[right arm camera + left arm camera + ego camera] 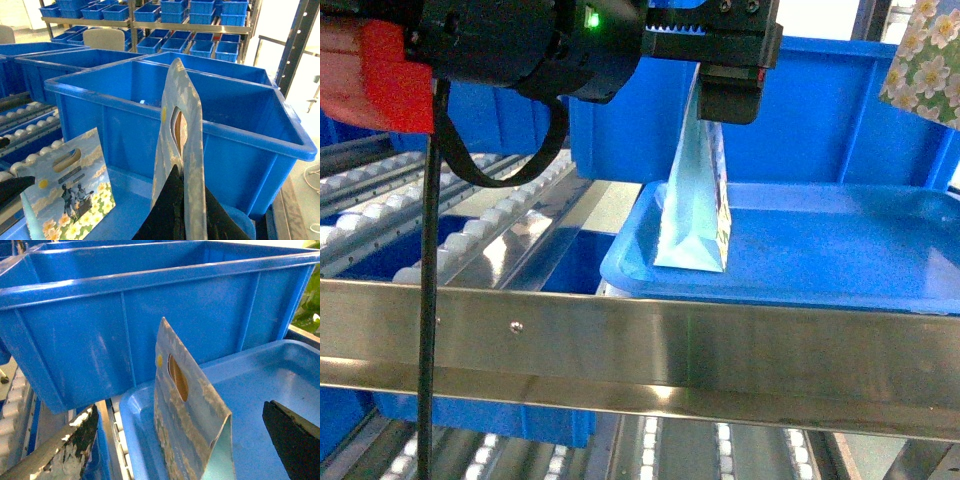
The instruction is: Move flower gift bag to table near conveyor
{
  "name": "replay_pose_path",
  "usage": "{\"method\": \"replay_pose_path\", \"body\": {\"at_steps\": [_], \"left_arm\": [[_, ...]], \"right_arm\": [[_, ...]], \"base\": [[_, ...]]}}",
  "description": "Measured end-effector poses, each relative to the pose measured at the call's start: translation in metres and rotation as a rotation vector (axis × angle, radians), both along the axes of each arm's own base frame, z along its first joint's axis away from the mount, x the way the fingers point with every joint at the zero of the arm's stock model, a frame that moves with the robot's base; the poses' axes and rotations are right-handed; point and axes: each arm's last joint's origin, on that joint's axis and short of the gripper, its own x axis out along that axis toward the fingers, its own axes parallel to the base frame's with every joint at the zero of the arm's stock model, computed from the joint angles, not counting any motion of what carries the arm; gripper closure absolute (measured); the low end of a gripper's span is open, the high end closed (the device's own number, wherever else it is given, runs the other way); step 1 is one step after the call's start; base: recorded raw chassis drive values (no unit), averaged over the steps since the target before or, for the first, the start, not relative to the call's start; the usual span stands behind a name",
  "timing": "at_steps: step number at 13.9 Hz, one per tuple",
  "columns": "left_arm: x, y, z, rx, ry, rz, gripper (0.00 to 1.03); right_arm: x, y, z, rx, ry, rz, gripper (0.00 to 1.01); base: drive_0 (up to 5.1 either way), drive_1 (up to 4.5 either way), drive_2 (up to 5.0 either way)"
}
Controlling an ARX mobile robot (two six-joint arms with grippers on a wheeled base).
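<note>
Nearest, clamped edge-on between the dark fingers [162,215] of the right gripper [187,202]: a held gift bag [182,115], upright, its oval handle hole facing left. Below and left of it, standing upright on the blue tray [280,370]: a second gift bag [195,420], printed with flowers. Straddling that bag from above with jaws spread wide and a gap on both sides: the left gripper [182,437]. Just behind the tray, a deep blue bin [100,340]. To the left, the conveyor [450,235] with its white rollers.
</note>
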Motion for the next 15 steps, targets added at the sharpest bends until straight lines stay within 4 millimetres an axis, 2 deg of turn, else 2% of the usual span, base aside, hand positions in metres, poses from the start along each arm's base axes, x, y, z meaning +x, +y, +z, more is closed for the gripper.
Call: {"method": "replay_pose_path", "body": {"at_steps": [5, 10, 13, 15], "left_arm": [[0.011, -0.012, -0.006, 0.021, 0.022, -0.006, 0.05], [0.026, -0.011, -0.018, 0.037, 0.035, 0.051, 0.05], [0.028, -0.009, -0.018, 0.031, 0.019, 0.075, 0.05], [0.028, -0.009, -0.018, 0.030, 0.020, 0.074, 0.30]], "right_arm": [[0.000, 0.000, 0.000, 0.000, 0.000, 0.000, 0.99], [0.000, 0.000, 0.000, 0.000, 0.000, 0.000, 0.99], [0.000, 0.000, 0.000, 0.000, -0.001, 0.000, 0.99], [0.000, 0.000, 0.000, 0.000, 0.001, 0.000, 0.99]], "base": [[0.0, 0.00, 0.0], [0.0, 0.00, 0.0], [0.0, 0.00, 0.0], [0.0, 0.00, 0.0]]}}
